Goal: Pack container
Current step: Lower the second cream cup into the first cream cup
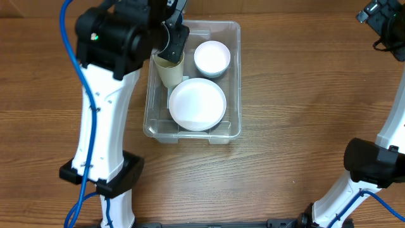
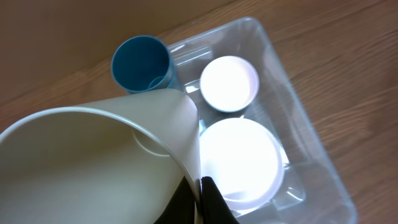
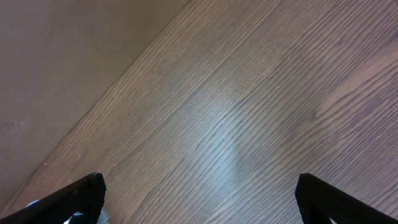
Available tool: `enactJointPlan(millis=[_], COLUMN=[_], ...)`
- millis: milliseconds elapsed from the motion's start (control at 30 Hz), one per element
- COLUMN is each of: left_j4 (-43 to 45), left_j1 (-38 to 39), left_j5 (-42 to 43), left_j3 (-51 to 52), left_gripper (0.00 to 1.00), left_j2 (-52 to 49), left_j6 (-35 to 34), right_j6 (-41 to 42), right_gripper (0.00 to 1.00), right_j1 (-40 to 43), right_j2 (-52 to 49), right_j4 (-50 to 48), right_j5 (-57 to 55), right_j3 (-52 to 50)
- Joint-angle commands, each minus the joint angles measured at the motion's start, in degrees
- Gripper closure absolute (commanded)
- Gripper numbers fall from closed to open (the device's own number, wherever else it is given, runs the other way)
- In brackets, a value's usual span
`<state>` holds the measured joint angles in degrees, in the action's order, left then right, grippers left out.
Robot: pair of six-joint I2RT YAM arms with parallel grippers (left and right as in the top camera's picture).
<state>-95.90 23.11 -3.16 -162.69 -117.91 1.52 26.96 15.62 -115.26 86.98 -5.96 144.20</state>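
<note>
**A:** What does the left gripper (image 2: pixel 200 200) have?

**B:** It is clamped on a cream cup (image 2: pixel 93 165). Its dark fingers (image 2: pixel 214 202) pinch the cup's wall close to the rim. In the wrist view the cup is tilted, with its open mouth facing the camera.

**A:** And where is the container (image 1: pixel 235 76)?

**B:** It sits directly under that gripper on the wooden table (image 1: pixel 304 95). From overhead, the cup hangs within the container's outline, against the long wall nearer the left arm. Whether the cup touches the base cannot be told.

**A:** What lies inside the container?

**B:** A large white bowl (image 2: pixel 239 162) lies just below the fingers and is the nearest thing to them. A small white bowl (image 2: pixel 229 83) sits beyond it. A blue cup (image 2: pixel 142 63) stands upright in the corner past the cream cup's rim, beside the small bowl. The overhead view does not show the blue cup, because the arm covers it.

**A:** What about the right gripper (image 1: pixel 380 16)?

**B:** It is well apart from the container. Its fingers (image 3: pixel 74 199) are spread wide, with bare wood between them.
</note>
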Motion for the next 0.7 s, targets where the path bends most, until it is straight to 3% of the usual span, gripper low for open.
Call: enactJointPlan(millis=[0,333,367,400,467,500,667], left_j4=[0.5,-0.9,-0.8,-0.7,-0.7,-0.7,-0.7], left_j1=[-0.2,-0.3,-0.3,-0.3,-0.5,-0.6,-1.1], left_j5=[-3.9,-4.8,-4.8,-4.8,-5.0,-5.0,-5.0], left_j3=[-0.5,-0.5,-0.5,-0.5,-0.5,-0.5,-0.5], left_gripper=[0.96,0.96,0.93,0.78,0.62,0.58,0.59], left_j2=[-4.3,-11.7,-11.7,-11.7,-11.7,-11.7,-11.7], left_j6=[0.9,0.9,0.9,0.9,0.7,0.6,-0.2], right_j6=[0.3,0.3,0.3,0.3,0.3,0.3,0.3], right_gripper=[0.0,0.0,0.0,0.0,0.0,0.0,0.0], right_j1=[-0.1,-0.1,-0.1,-0.1,-0.1,-0.1,-0.1], right_j2=[0.3,0.3,0.3,0.3,0.3,0.3,0.3], right_j4=[-0.3,-0.3,-0.3,-0.3,-0.3,-0.3,-0.3], right_j5=[-0.4,-0.4,-0.4,-0.4,-0.4,-0.4,-0.4], right_j3=[0.4,0.4,0.4,0.4,0.4,0.4,0.4])
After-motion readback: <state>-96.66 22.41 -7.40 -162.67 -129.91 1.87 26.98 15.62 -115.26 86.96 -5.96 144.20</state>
